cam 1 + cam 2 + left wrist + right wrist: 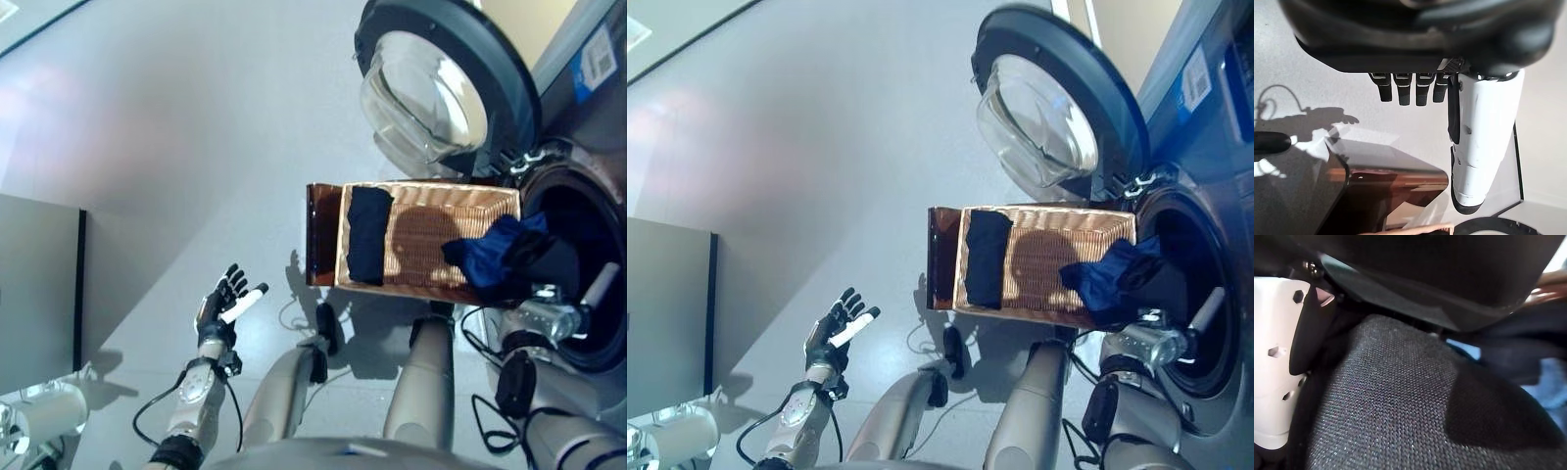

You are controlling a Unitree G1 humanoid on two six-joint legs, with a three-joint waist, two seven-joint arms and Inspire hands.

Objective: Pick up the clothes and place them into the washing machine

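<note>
A wicker basket [431, 189] stands before the washing machine, whose drum mouth [591, 227] is open at the right. A folded navy cloth [368, 235] lies in the basket's left part. A blue and black cloth [500, 257] hangs over the basket's right edge at the drum mouth. My right hand [598, 286] is at that cloth; in the right wrist view dark knit fabric [1400, 401] fills the space under the palm, beside the white thumb [1276, 362]. My left hand [223, 305] hovers open over the floor, left of the basket, holding nothing.
The round glass door [431, 98] of the machine stands swung open beyond the basket. A brown stand [321, 235] sits under the basket, sticking out at its left. A grey cabinet [39, 294] is at the far left, with grey floor between.
</note>
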